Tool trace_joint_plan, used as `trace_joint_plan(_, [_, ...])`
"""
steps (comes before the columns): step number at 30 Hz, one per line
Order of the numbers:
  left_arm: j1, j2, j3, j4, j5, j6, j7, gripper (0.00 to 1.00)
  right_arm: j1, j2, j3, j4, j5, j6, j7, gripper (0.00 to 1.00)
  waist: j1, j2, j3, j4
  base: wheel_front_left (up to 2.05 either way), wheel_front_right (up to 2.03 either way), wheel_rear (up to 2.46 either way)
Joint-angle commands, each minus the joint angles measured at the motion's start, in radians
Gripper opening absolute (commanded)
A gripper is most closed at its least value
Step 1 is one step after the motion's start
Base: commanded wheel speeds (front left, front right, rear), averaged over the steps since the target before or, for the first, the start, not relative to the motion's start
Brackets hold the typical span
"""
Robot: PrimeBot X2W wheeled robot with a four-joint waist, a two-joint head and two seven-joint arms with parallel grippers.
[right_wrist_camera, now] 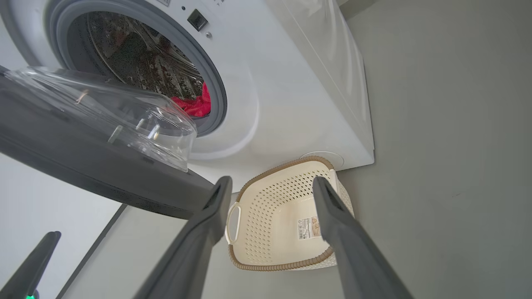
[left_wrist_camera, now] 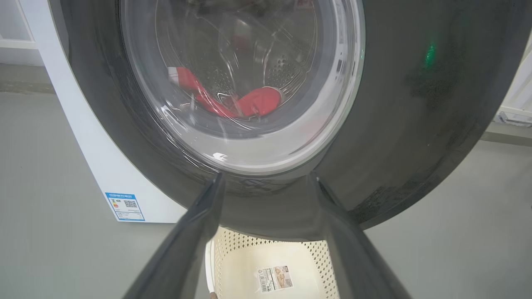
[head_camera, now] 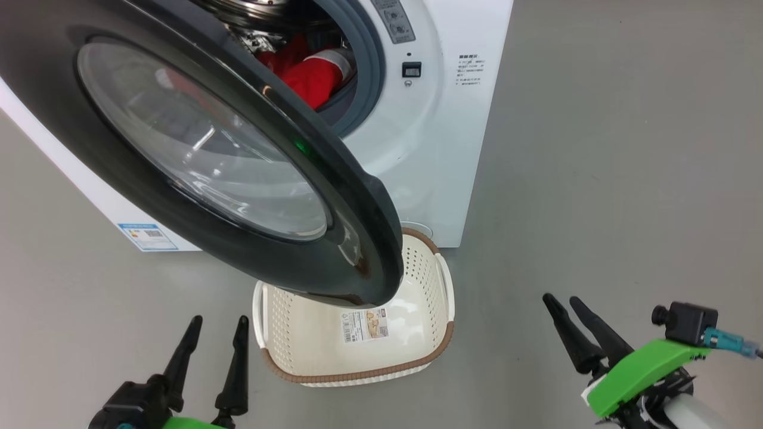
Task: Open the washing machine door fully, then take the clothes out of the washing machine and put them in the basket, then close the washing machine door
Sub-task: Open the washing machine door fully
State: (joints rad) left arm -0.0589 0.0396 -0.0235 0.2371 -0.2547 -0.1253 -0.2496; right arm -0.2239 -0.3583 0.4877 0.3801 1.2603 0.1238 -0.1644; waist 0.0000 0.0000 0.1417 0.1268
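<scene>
Hanging half-open over basket (head_camera: 357, 376), door (head_camera: 202, 149) lay just far of left gripper (head_camera: 219, 322), nearer arm. Both it and right gripper (head_camera: 560, 299) spread wide, empty. Clothes (head_camera: 310, 77) sat inside washer (head_camera: 441, 149), far.

Red clothes (head_camera: 310, 74), perforated cream basket (head_camera: 411, 333)

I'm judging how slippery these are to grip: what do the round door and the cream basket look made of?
Round black-rimmed washing machine door: glossy dark plastic, judging by its reflections; the clear bowl window looks like glass, possibly plastic. Cream perforated basket: matte moulded plastic, likely; its brown rim looks woven but may be moulded.
</scene>
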Motion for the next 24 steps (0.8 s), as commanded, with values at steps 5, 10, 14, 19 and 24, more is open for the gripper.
trace_joint_plan(5, [-0.001,0.011,0.034,-0.018,0.011,-0.005,-0.012,1.0,-0.012,-0.028,0.061,0.036,-0.142,0.007,-0.093,1.0,0.0,0.0,0.0,0.001,0.0,0.0,0.0])
trace_joint_plan(10, [0.0,0.011,0.038,-0.019,0.01,-0.005,-0.012,1.0,0.01,0.019,-0.089,0.043,-0.347,0.007,-0.097,1.0,0.0,0.0,-0.001,-0.001,0.0,0.0,0.0])
trace_joint_plan(14, [0.002,0.011,0.032,-0.015,0.008,-0.005,-0.012,1.0,0.074,0.098,-0.242,0.002,-0.576,0.007,-0.097,1.0,0.0,0.0,-0.004,0.002,0.0,0.0,0.0])
trace_joint_plan(19, [0.003,0.011,0.031,-0.015,0.008,-0.005,-0.012,1.0,0.14,0.175,-0.391,-0.07,-0.752,0.007,-0.097,1.0,0.0,0.0,-0.008,0.006,0.0,0.0,0.0])
trace_joint_plan(24, [0.005,0.011,0.028,-0.018,0.01,-0.005,-0.012,1.0,0.184,0.232,-0.481,-0.125,-0.852,0.007,-0.097,1.0,0.0,0.0,-0.014,0.011,0.0,0.0,0.0])
